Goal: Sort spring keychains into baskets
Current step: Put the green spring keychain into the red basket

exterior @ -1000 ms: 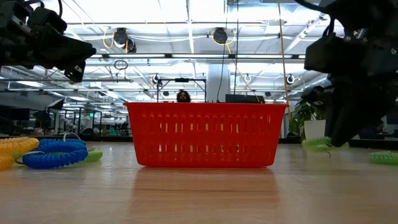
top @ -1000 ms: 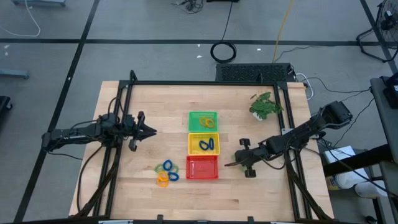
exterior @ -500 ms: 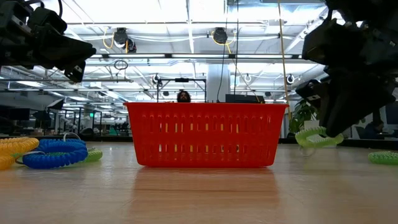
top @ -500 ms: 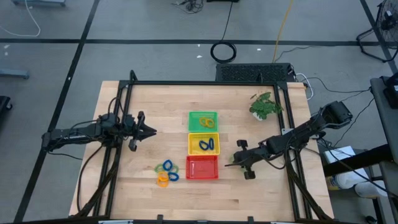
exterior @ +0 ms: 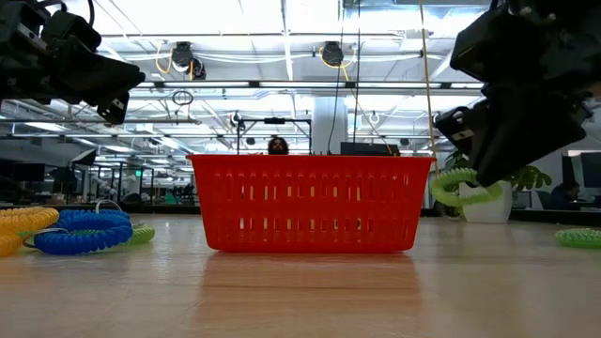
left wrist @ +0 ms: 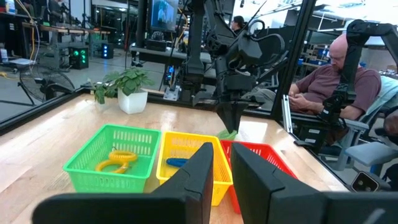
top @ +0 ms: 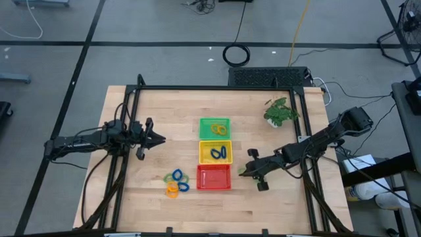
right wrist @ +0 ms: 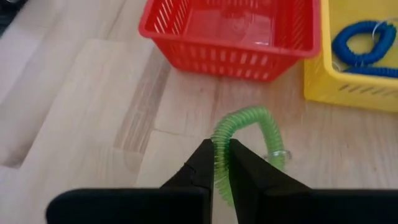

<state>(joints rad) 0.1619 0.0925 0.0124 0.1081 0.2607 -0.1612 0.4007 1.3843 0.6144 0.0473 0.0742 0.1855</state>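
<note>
My right gripper hangs right of the red basket, shut on a green spring keychain. The green basket holds an orange-yellow keychain. The yellow basket holds a blue one. A pile of blue, orange-yellow and green keychains lies on the table left of the red basket. My left gripper waits slightly open above the table, left of the baskets. My right gripper pinches the green keychain's coil between its two fingers, coming angled down from the table's right. The loop curves out ahead of the fingertips, with a small metal ring at its far end. In the low view the keychain hangs clear of the table.
The three baskets stand in a row at the table's middle, touching. A potted plant stands near the far right corner. Another green keychain lies on the table at the right in the low view. A seated person shows beyond the table.
My right gripper has risen and moved a little toward the table's left, nearer the red basket, staying shut. The green keychain has gone up with it, from table height to hanging clear.
</note>
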